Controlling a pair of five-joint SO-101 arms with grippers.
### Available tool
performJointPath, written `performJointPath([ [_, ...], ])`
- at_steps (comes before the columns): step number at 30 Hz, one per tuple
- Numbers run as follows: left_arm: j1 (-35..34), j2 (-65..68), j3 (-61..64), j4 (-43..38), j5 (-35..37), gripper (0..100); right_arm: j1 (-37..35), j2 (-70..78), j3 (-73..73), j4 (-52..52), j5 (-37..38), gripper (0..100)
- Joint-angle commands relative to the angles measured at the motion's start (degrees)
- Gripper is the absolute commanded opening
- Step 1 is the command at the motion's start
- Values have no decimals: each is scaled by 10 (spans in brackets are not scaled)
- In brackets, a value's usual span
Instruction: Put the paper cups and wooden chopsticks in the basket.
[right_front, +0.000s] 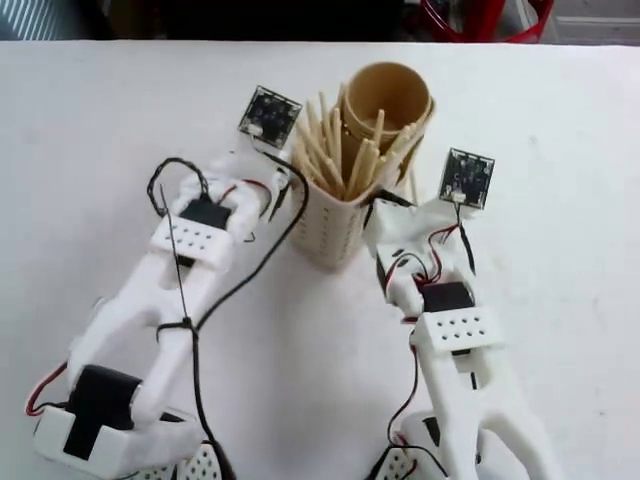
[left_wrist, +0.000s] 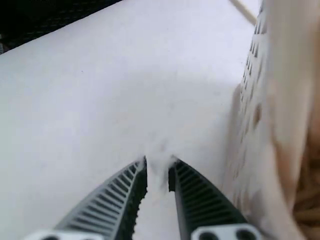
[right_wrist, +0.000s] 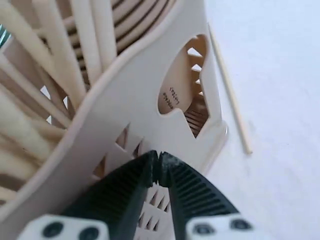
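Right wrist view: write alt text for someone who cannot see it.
The right gripper, fingers shut, sits at the outer wall of a cream basket packed with wooden chopsticks. One loose chopstick lies on the white table beside it.

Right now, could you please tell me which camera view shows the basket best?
The high view: the whole basket shows, with chopsticks and cups inside. The right wrist view gives a close stretch of its wall and handle hole; the left wrist view, its perforated side.
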Motion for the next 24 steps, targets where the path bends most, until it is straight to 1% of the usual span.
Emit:
performJointPath([
  [1, 19, -30, 3, 8, -6, 94, -36, -12, -8, -28, -1, 24],
  [13, 22, -38, 6, 42, -9, 94, -36, -11, -8, -29, -1, 27],
  [19, 22, -148, 47, 76, -10, 94, -33, -11, -5, -29, -1, 27],
  [24, 17, -243, 127, 32, -10, 94, -25, -17, -4, -25, 0, 26],
])
